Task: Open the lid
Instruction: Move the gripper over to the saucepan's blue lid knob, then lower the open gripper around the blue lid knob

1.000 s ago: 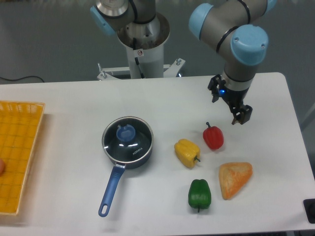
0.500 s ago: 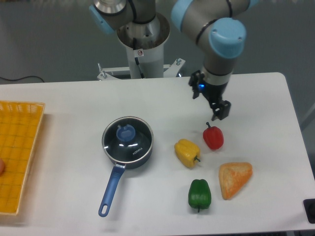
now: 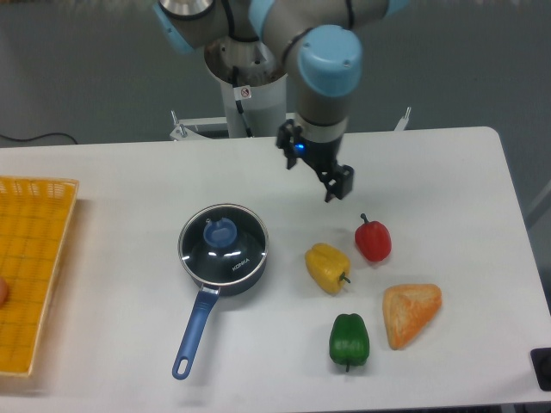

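Arm hanging over a white table (image 3: 120, 185), lid (image 3: 223, 244) sitting shut on the pan (image 3: 213, 275).

The gripper (image 3: 331, 181) is hovering above bare tabletop right of the pan and far of the peppers, holding nothing; its jaws are apart. The lid is resting on the pan left of centre, blue knob (image 3: 219, 232) up, the pan's handle pointing near-left. A yellow pepper (image 3: 328, 268), red pepper (image 3: 373, 240), green pepper (image 3: 349, 340) and an orange wedge (image 3: 411, 313) are lying at the right. A yellow basket (image 3: 33, 267) is sitting at the left edge. Behind the table, the arm's base (image 3: 250, 73) is standing against a grey floor.
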